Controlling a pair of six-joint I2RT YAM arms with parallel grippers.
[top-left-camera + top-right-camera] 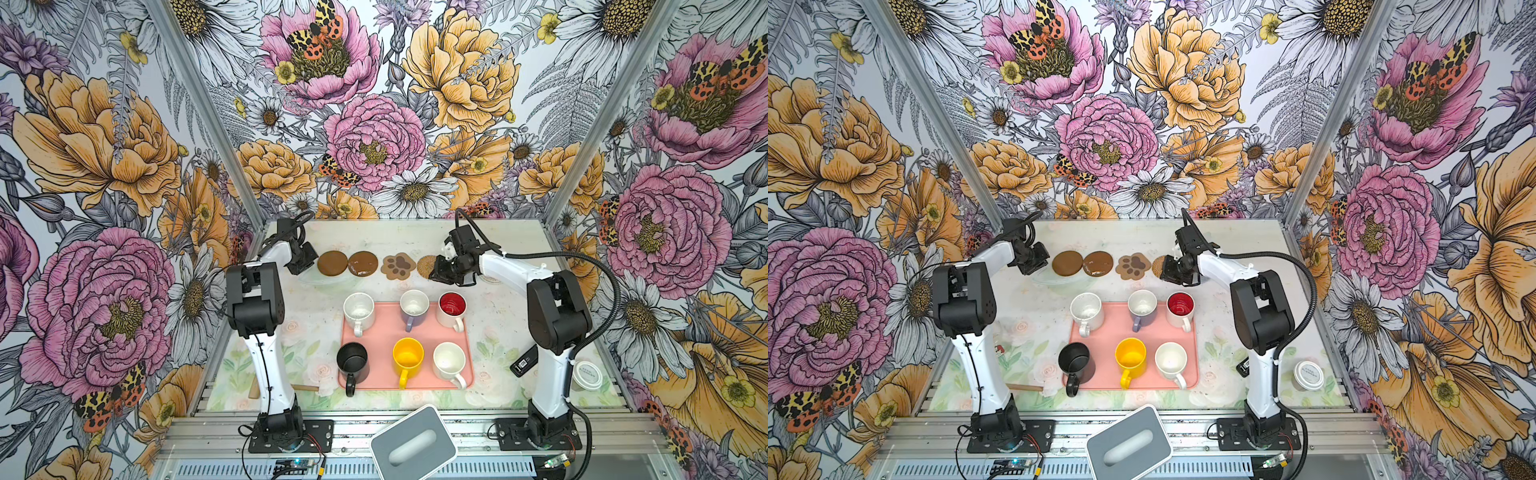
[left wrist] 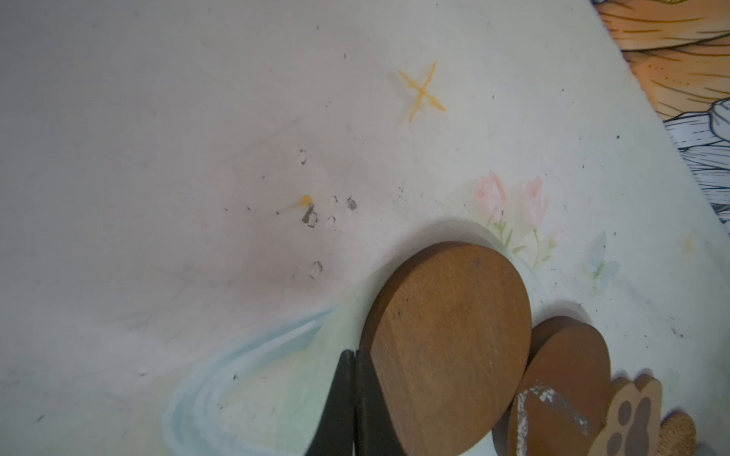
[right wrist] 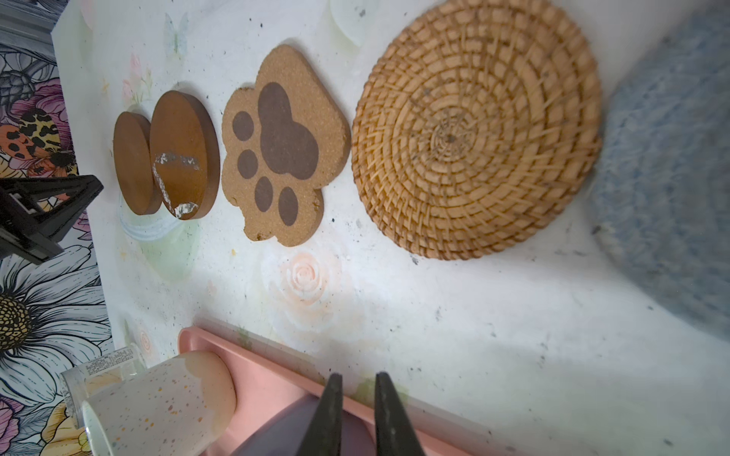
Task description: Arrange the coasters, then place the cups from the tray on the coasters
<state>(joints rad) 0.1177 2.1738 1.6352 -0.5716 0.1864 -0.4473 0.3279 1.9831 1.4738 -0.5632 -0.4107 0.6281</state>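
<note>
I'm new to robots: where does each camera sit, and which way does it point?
Top views: high over the arms' bases, side by side, looking down and forward on table and tray; left arm and right arm show whole.
Left wrist: on the left arm, facing the table beside a brown disc; shut left end effector shows.
Right wrist: on the right arm, facing the rattan coaster and tray rim; open right end effector shows.
Shared: both wrist views show the brown disc and paw coaster.
</note>
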